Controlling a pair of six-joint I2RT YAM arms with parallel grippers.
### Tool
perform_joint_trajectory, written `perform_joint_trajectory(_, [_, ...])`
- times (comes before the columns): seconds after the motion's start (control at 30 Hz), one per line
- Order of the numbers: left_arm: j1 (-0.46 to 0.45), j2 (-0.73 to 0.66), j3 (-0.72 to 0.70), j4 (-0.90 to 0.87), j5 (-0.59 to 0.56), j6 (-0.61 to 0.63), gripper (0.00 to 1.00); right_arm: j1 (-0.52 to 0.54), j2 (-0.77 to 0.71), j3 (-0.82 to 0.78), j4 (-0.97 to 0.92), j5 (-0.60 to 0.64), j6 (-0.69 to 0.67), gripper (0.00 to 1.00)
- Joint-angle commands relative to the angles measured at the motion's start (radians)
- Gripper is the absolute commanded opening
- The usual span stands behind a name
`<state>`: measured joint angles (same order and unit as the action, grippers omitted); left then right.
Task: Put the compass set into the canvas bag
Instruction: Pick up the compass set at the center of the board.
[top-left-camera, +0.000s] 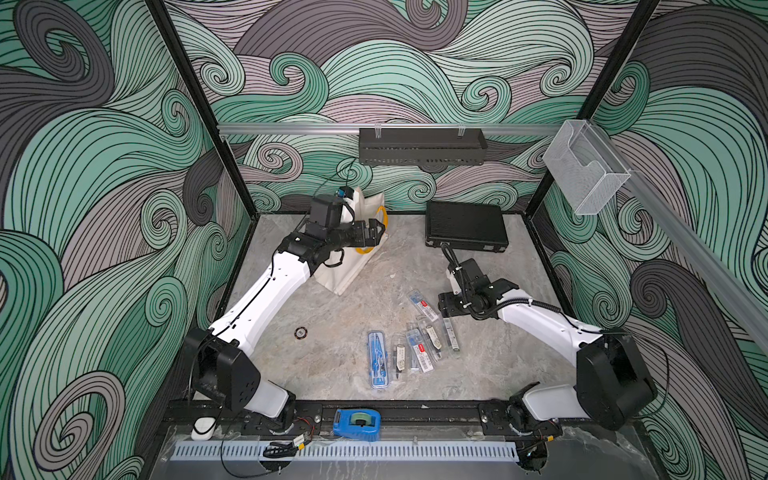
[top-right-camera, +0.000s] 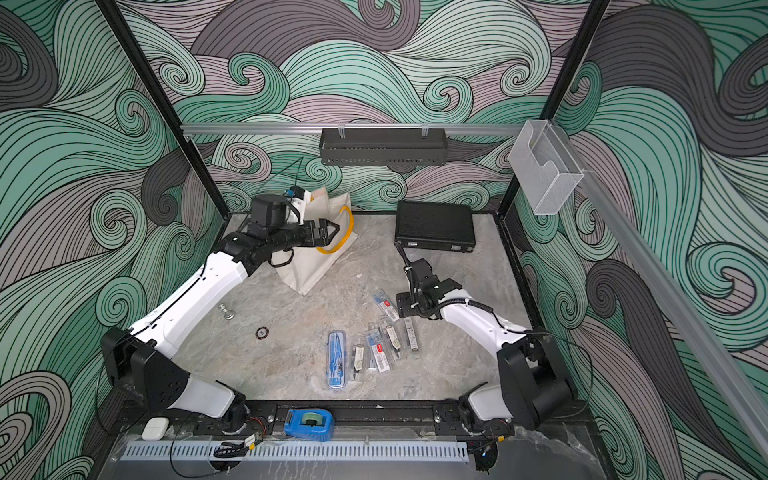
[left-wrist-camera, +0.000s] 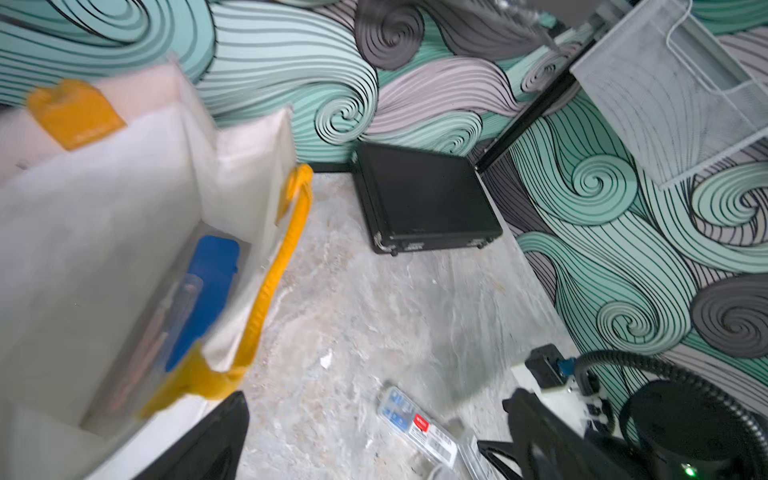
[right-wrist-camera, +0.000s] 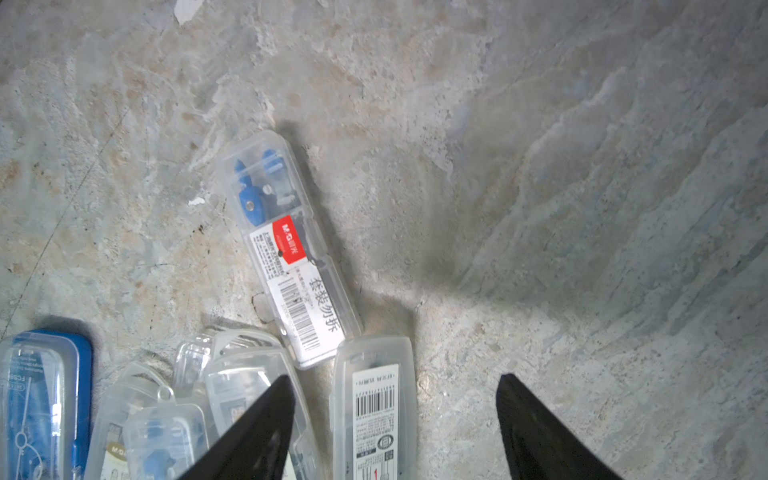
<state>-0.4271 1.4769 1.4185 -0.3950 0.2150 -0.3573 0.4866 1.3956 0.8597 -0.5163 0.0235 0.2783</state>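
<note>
With one compass set (left-wrist-camera: 208, 286) already down inside the canvas bag (left-wrist-camera: 104, 199), the left end effector (top-right-camera: 331, 233), spread empty beside the yellow handle (left-wrist-camera: 286, 253), could snag it and topple the bag, while the right end effector (right-wrist-camera: 395, 377), jaws apart above the clear cases (right-wrist-camera: 232, 374) crowded on the surface (right-wrist-camera: 540, 208), might nip two.

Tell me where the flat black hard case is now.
In both top views the black hard case lies flat in the far right corner of the table, right of the canvas bag.
</note>
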Motion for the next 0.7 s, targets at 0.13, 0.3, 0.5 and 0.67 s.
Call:
perform_joint_trajectory(0.13, [-0.13, -0.019, -0.075, 0.076, 0.017, -0.072, 0.98, -0.004, -0.107, -0.082, -0.061, -0.078, 0.04, 0.76])
perform_joint_trajectory(0.3, [-0.178, 0.033, -0.102, 0.105, 0.033, -0.109, 0.98, 0.016, -0.118, -0.103, -0.08, -0.088, 0.055, 0.84])
perform_joint_trajectory(0.5, [-0.188, 0.081, -0.113, 0.132, 0.071, -0.133, 0.98, 0.017, -0.094, -0.135, -0.06, -0.07, 0.09, 0.84])
perform_joint_trajectory(0.67, [-0.188, 0.097, -0.114, 0.137, 0.081, -0.134, 0.98, 0.016, -0.055, -0.139, -0.045, -0.073, 0.09, 0.82])
